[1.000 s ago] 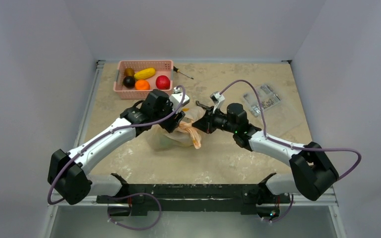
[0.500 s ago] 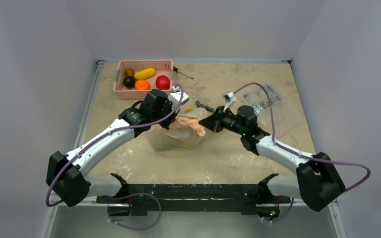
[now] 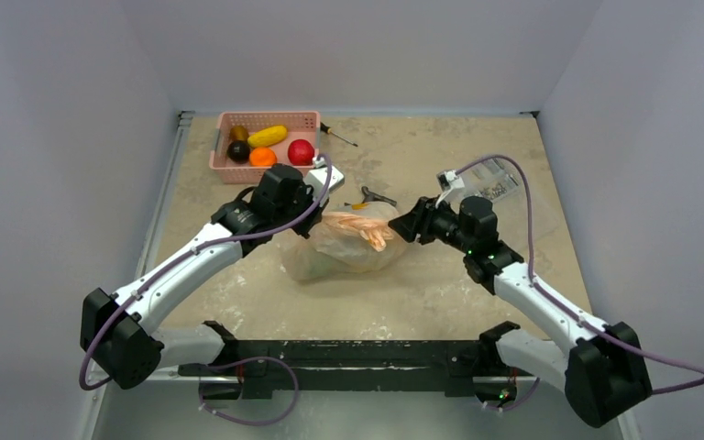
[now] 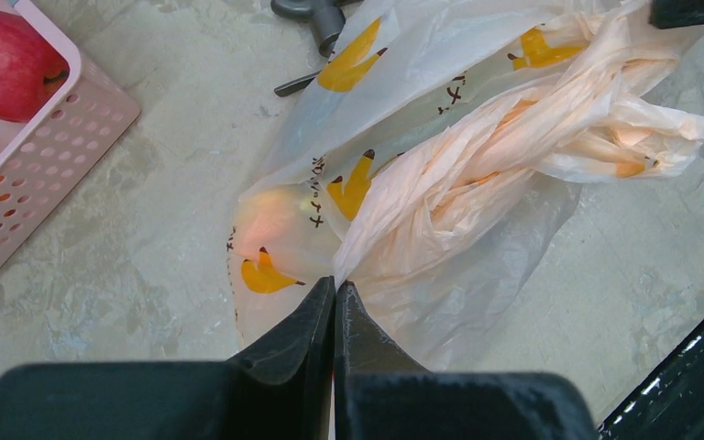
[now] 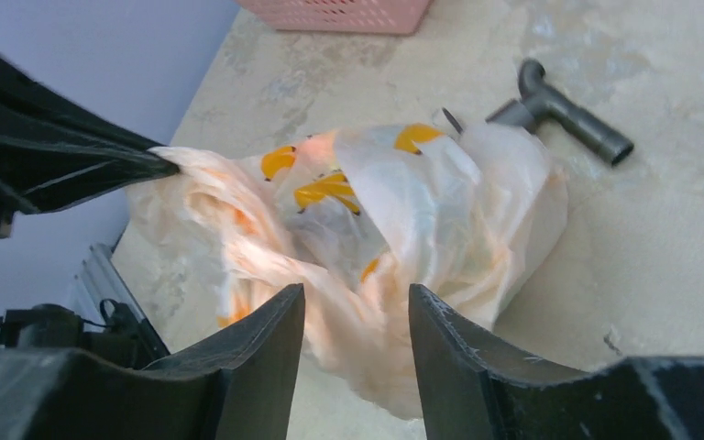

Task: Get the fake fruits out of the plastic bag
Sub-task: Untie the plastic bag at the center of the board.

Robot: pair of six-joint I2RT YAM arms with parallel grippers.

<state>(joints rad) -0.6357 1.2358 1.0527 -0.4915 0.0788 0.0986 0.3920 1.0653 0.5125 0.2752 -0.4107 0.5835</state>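
Plastic bag [image 3: 348, 255] is what I see first past the two arm bases: it lies slumped about the middle of the table [image 3: 449, 293], well in from the near edge. It is thin, crinkly and pale peach, with orange-yellow printed marks.

The left gripper [image 4: 335, 291] meets it on the left side, jaws pressed together on a fold of the film. The right gripper [image 5: 356, 298] stands at the bag's right side with its jaws spread. The twisted handles [image 3: 364, 229] run up between its fingers in the wrist view, but I can't tell whether either finger touches them. That peach bunch lies across the top of the plastic bag, between the two grippers.

Through the film, close to the left gripper's tips, a rounded peach-red shape [image 4: 266, 225] glows; I can't tell what it is.

Just behind the bag a dark grey metal tool [image 3: 376, 195] lies on the table, its near end against the film. Farther right, a flat clear packet [image 3: 490, 186] lies toward the right edge.

At the far left corner a pink basket [image 3: 270, 117] holds a yellow fruit [image 3: 268, 136], a dark round fruit [image 3: 238, 151], a brown one [image 3: 238, 133], an orange ball [image 3: 262, 157] and a red apple [image 3: 301, 151]. A small screwdriver [image 3: 339, 136] lies just beside the basket's right side.
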